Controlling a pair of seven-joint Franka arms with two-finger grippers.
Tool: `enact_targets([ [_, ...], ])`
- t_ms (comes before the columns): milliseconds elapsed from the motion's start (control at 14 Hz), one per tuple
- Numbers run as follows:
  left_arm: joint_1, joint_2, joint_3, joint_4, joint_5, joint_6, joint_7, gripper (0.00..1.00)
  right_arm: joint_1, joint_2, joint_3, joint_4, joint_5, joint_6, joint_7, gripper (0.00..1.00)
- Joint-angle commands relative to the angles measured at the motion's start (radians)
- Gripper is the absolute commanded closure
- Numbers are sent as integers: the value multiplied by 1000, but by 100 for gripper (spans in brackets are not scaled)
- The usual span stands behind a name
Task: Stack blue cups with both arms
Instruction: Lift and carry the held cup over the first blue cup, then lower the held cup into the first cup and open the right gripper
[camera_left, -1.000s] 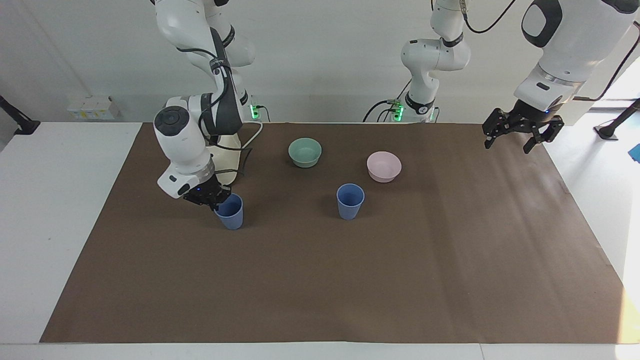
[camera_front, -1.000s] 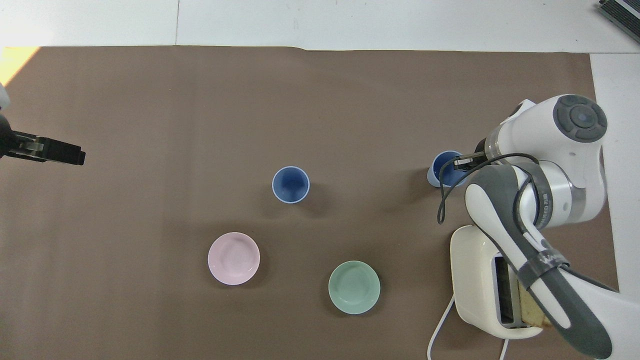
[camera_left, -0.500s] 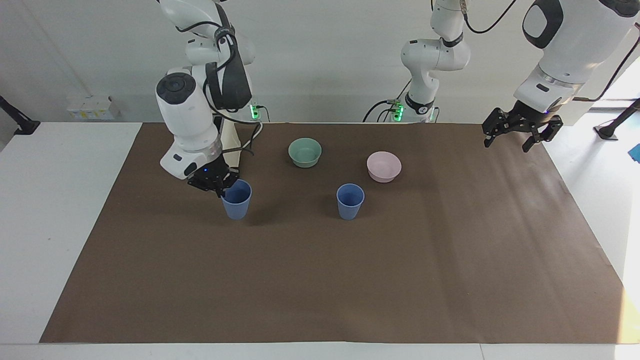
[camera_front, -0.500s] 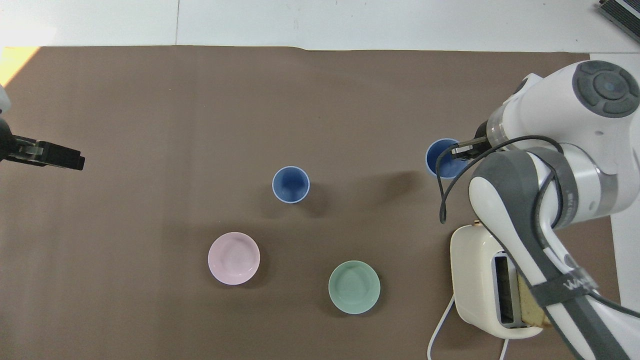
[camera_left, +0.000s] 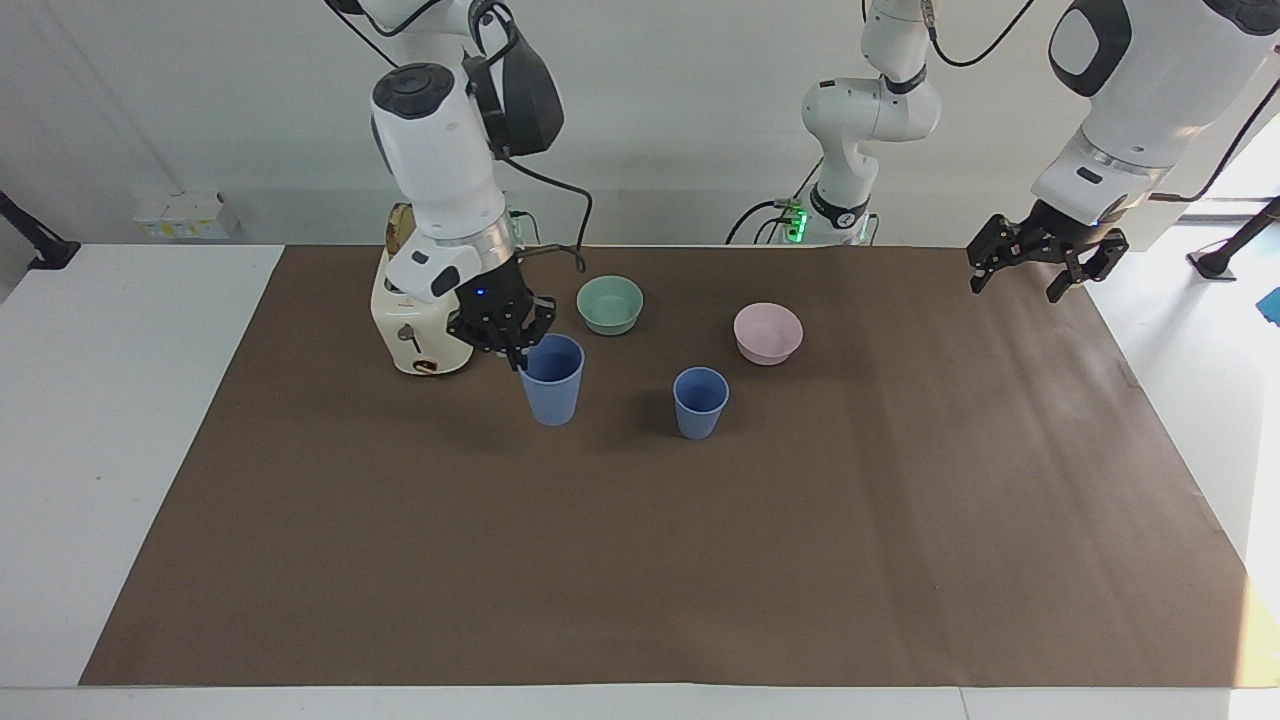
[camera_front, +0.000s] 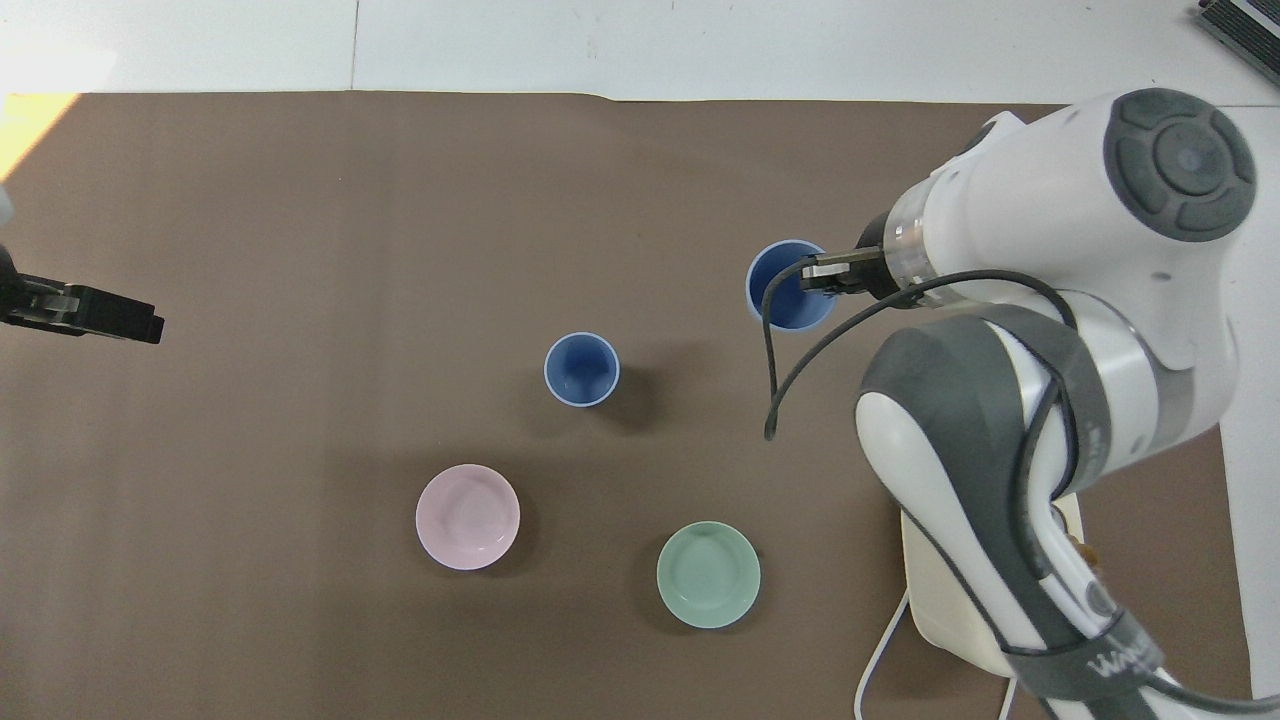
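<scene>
I see the brown mat (camera_left: 640, 560) with my right gripper (camera_left: 513, 352) pinched shut on the rim of one blue cup (camera_left: 552, 380), lifted off the mat. Second blue cup (camera_left: 700, 402) stands beside it, toward the left arm's end. Left gripper (camera_left: 1040, 268) waits, jaws wide, holding nothing, well apart from both.

facing: high, across table toward robots | overhead: steeply down | shared: brown mat (camera_left: 700, 560)

Two blue cups (camera_left: 551, 380) (camera_left: 700, 402), teal bowl (camera_left: 610, 304), seemingly pink bowl (camera_left: 768, 333).
</scene>
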Motion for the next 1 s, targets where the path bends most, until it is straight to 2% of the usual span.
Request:
enact_targets([
  [0,14,-11,-10,-3,14,-17,13,0,56,46,-1,89,-3,-14,128,100],
  [214,15,-11,-10,-3,13,-18,14,0,141,62,-1,125,0,-6,270,100],
  [429,15,-11,-10,-4,14,-18,14,0,228,144,-2,209,-3,5,417,100],
  [643,14,-11,-10,-6,14,-18,14,0,264,181,-4,212,-7,29,443,100],
  [929,14,-11,-10,-6,13,-18,14,0,261,177,-1,176,-7,28,439,100],
])
